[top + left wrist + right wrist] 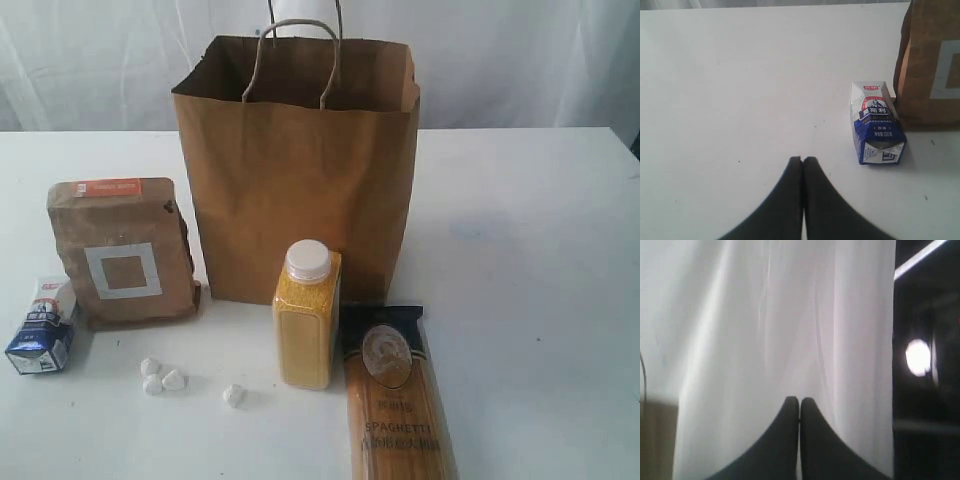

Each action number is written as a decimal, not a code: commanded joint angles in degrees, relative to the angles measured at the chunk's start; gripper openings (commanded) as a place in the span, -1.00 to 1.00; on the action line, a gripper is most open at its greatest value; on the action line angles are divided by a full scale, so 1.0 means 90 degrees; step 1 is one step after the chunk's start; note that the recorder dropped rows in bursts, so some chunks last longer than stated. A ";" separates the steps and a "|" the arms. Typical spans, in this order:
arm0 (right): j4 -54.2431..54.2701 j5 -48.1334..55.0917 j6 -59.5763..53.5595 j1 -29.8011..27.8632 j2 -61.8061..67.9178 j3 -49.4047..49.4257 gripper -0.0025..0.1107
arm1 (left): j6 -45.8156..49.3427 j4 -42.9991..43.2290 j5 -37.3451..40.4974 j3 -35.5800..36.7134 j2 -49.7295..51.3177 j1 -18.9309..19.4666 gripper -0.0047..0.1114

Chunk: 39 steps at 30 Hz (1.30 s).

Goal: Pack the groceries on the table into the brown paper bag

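Your table (540, 260) is a wide white top that carries everything; the brown paper bag (295, 190) stands upright at the middle rear of it, mouth open, with its two twisted loop handles (290, 60) raised above the rim. To the left of the bag you have the brown pouch (122, 250), upright, its grey square label facing the camera and its right edge close to the bag's lower corner; in front of the bag on the right lies the spaghetti packet (395, 400), flat, running off the near edge of the exterior view. The yellow bottle (306, 318) stands upright with its white cap on, just beside the packet's left side and in front of the bag; the small carton (42, 330) lies on its side at the far left, just beside the pouch's base. Four small white lumps (160, 378) sit loose on the table between carton and bottle. Your left gripper (802, 161) hangs over bare table near the carton, fingers pressed together on nothing; your right gripper (799, 401) is likewise pressed together and empty, facing a white curtain (790, 315).
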 commanded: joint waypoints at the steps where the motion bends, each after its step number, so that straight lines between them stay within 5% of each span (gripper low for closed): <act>1: 0.0952 -0.2115 0.0692 0.0031 -0.0023 -0.0537 -0.96 | -0.0034 -0.0036 -0.0304 0.0026 -0.0027 -0.0037 -0.92; 6: 0.1078 0.0209 0.1024 0.0031 0.0462 -0.1725 -0.96 | -0.0022 -0.0036 -0.0318 0.0026 -0.0027 -0.0037 -0.92; 11: 0.1078 0.2558 -0.0804 0.0075 0.1351 -0.1657 -0.96 | -0.0006 -0.0036 -0.0317 0.0026 -0.0027 -0.0037 -0.92; 18: 0.1136 0.4893 -0.0918 0.0562 0.2474 -0.2498 -0.96 | -0.0006 -0.0036 -0.0317 0.0026 -0.0027 -0.0037 -0.92; 21: 0.2737 0.7142 -0.2078 0.1068 0.4243 -0.4316 -0.96 | -0.0006 -0.0036 -0.0317 0.0026 -0.0027 -0.0037 -0.92; 24: 0.4466 0.6653 -0.3032 0.2040 0.5239 -0.5460 -0.96 | -0.0006 -0.0036 -0.0317 0.0026 -0.0027 -0.0037 -0.92; 26: 0.3016 0.6724 -0.1999 0.2480 0.5470 -0.5489 -0.96 | -0.0006 -0.0036 -0.0317 0.0026 -0.0027 -0.0037 -0.92; 29: -0.1086 0.9048 -0.0042 0.2655 0.6354 -0.5489 -0.96 | -0.0006 -0.0036 -0.0317 0.0026 -0.0027 -0.0037 -0.92; 32: -0.2957 1.0477 0.1110 0.2641 0.7260 -0.5500 -0.96 | -0.0006 -0.0036 -0.0317 0.0026 -0.0027 -0.0037 -0.92; 35: -0.1626 1.0233 0.1172 0.2641 0.7550 -0.5681 -0.96 | -0.0006 -0.0036 -0.0317 0.0026 -0.0027 -0.0037 -0.92; 39: 0.2916 0.8797 -0.1843 0.2824 0.7630 -0.5739 -0.96 | -0.0006 -0.0036 -0.0317 0.0026 -0.0027 -0.0037 -0.92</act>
